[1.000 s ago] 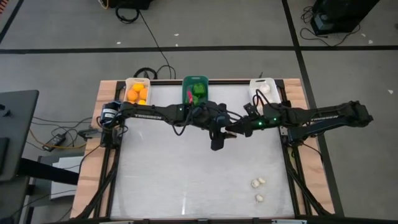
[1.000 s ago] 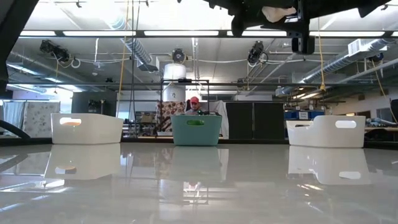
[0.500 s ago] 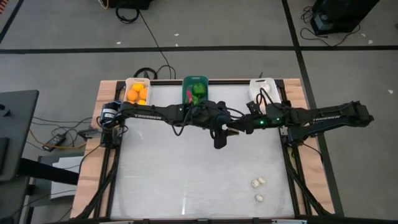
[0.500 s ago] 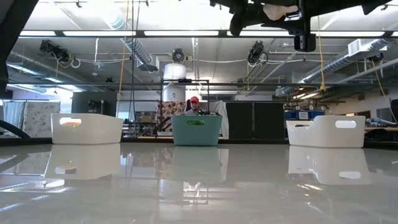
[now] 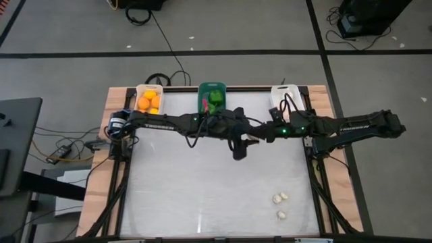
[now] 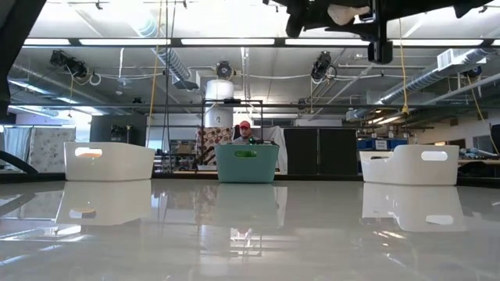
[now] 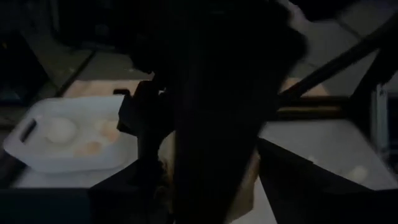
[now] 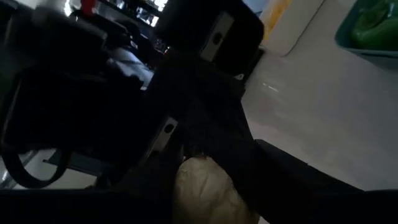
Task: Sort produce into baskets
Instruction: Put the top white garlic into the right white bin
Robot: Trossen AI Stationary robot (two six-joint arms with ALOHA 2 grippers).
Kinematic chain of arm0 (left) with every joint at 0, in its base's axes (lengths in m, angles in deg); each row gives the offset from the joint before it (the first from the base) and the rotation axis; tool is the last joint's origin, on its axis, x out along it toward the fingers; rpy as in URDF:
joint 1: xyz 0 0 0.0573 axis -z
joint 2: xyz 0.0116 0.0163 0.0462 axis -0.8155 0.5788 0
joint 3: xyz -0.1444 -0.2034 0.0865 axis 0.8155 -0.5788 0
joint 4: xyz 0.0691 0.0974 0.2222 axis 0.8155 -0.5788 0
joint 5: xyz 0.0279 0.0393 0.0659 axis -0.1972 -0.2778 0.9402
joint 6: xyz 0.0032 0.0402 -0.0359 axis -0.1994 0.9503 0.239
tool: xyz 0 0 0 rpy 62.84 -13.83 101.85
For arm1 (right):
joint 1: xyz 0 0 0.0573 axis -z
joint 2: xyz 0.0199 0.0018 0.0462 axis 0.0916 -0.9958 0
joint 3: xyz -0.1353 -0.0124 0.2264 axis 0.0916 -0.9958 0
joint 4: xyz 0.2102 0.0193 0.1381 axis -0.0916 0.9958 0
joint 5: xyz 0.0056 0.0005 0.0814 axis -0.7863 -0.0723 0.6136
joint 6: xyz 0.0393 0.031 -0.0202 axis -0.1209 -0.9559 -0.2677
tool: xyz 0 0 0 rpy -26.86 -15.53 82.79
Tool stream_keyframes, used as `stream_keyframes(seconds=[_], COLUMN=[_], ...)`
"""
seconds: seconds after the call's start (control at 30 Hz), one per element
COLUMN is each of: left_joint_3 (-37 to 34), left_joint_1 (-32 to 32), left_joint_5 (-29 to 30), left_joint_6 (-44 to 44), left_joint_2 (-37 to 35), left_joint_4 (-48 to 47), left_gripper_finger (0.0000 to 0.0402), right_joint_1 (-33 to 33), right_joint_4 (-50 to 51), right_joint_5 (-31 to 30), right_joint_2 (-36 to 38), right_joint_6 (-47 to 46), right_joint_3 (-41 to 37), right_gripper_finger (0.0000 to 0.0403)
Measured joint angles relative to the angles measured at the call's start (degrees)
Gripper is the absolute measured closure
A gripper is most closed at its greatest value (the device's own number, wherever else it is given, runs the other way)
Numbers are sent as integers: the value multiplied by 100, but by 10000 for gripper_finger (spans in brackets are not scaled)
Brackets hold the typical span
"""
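A pale garlic bulb hangs high over the table's middle, where my two grippers meet tip to tip. My left gripper comes from the table's left and my right gripper from its right; both are part open around the bulb. On the far edge stand a white basket with orange fruits, a teal basket with green peppers, and a white basket with garlic bulbs. More garlic bulbs lie on the table near its right front. My left gripper holds the garlic bulb about level, coming from the table's left. My right arm's dark gripper covers the place where the fingers meet it. The bulb is lifted clear of the table. My right gripper has the garlic bulb's body between its two fingers, coming about level from the table's right. My left gripper's dark fingers reach onto the same bulb from the opposite side. The bulb is well clear of the table.
Garlic bulbs lie close to the front right edge. The wide glossy tabletop below both arms is free. A person sits in the room behind the teal basket.
My right gripper has swung a little toward the table's far edge and into line with my left gripper, so their tips now overlap at the bulb. The bulb has stayed high over the table's middle.
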State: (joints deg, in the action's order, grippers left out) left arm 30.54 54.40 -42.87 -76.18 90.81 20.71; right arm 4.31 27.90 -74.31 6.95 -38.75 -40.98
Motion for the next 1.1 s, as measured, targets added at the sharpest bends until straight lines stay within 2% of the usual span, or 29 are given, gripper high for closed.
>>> stream_keyframes(seconds=[0.1,0.4,1.1], left_joint_3=[0,2,-2], left_joint_1=[18,20,79], left_joint_5=[75,81,141], left_joint_6=[563,599,466], left_joint_2=[-8,-8,-13], left_joint_4=[1,-97,-194], left_gripper_finger=[159,101,96], right_joint_1=[1,10,4], right_joint_4=[-42,-57,-32], right_joint_5=[0,4,295], right_joint_2=[2,2,-9], right_joint_6=[-13,-47,287], right_joint_3=[0,0,-6], right_gripper_finger=[235,235,240])
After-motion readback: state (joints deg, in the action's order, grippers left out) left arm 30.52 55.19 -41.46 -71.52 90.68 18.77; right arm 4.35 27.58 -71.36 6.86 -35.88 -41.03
